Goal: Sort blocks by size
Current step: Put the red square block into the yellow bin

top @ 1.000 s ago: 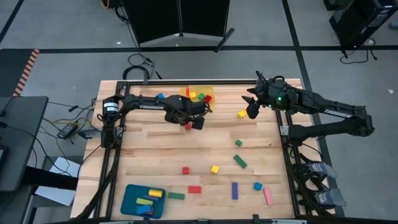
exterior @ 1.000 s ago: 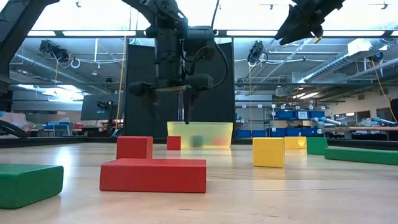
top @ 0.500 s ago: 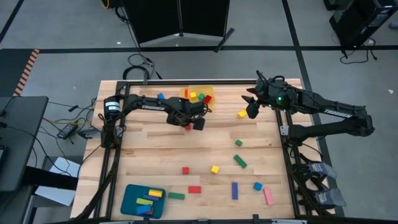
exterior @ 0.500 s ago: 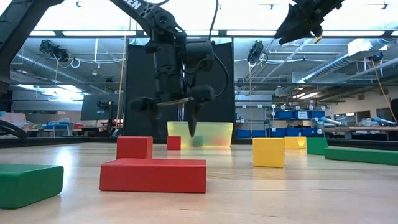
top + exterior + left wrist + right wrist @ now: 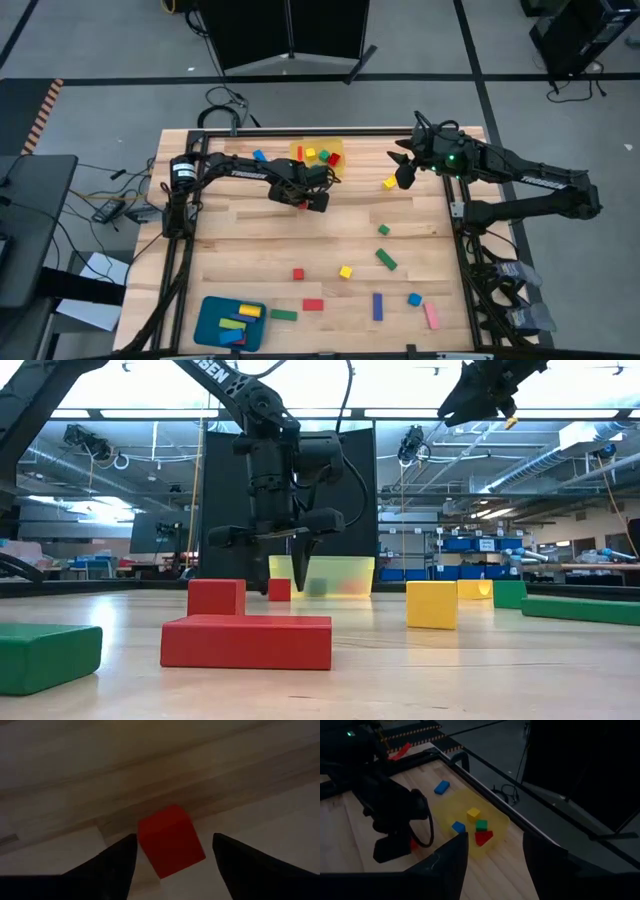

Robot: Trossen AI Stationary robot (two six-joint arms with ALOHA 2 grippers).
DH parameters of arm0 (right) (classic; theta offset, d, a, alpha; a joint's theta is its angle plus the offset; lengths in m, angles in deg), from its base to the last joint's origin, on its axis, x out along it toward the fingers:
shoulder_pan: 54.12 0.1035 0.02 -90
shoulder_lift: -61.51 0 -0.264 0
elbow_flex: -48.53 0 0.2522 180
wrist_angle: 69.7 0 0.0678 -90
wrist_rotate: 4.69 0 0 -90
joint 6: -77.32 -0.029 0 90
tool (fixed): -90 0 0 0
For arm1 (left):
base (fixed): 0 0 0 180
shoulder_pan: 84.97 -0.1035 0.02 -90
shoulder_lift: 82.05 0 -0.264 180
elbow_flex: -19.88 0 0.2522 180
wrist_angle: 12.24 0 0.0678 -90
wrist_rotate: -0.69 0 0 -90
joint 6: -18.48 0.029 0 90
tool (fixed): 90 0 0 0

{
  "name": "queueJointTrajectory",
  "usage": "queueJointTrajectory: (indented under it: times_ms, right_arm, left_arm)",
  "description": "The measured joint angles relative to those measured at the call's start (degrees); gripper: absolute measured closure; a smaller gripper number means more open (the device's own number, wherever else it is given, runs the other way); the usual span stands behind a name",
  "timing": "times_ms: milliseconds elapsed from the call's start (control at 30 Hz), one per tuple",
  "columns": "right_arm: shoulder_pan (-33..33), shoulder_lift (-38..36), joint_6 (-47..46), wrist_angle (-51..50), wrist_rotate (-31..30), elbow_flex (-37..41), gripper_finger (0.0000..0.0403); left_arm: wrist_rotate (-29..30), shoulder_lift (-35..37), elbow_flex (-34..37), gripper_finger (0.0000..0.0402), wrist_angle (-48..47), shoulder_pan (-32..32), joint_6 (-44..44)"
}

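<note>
A small red cube point(image 5: 171, 840) sits on the bare wooden table point(image 5: 250, 240) just in front of the translucent yellow tray point(image 5: 335, 147), and it is plainly the piece being dealt with right now. The left gripper point(image 5: 172, 862) is down over it with one dark finger on either side; the fingers stand apart with a sliver of table visible between each of them and the cube, so from where I look they straddle it without pinching it yet. The yellow tray already holds a few tiny cubes, red, green, yellow and blue, while the teal tray point(image 5: 208, 312) at the near corner holds longer bars, so this looks like the pick of one more small block bound for the yellow tray. I'd say the next move calls for closing squarely on the cube's flat sides, then a short lift and carry over the tray's low wall. The right gripper point(image 5: 492, 857) hangs in the air by the far right corner, its fingers apart and empty, waiting. Other blocks, among them a yellow cube point(image 5: 345, 271) and a blue bar point(image 5: 378, 306), lie scattered toward the near side, unsorted.
</note>
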Motion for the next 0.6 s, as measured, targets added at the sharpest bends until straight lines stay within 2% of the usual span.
queueJointTrajectory:
  times_ms: [400, 600]
  right_arm:
    - [0.0, 0.0, -0.6, 0.4, 0.0, 0.0, 0.0206]
    - [0.0, 0.0, -2.1, 0.4, 0.0, 0.0, 0.0207]
  left_arm:
    - [2.3, 0.0, -0.1, 0.0258, 0.2, -0.1, 4.5]
    - [1.0, 0.2, -0.3, 0.0264, -0.1, -0.1, 8.7]
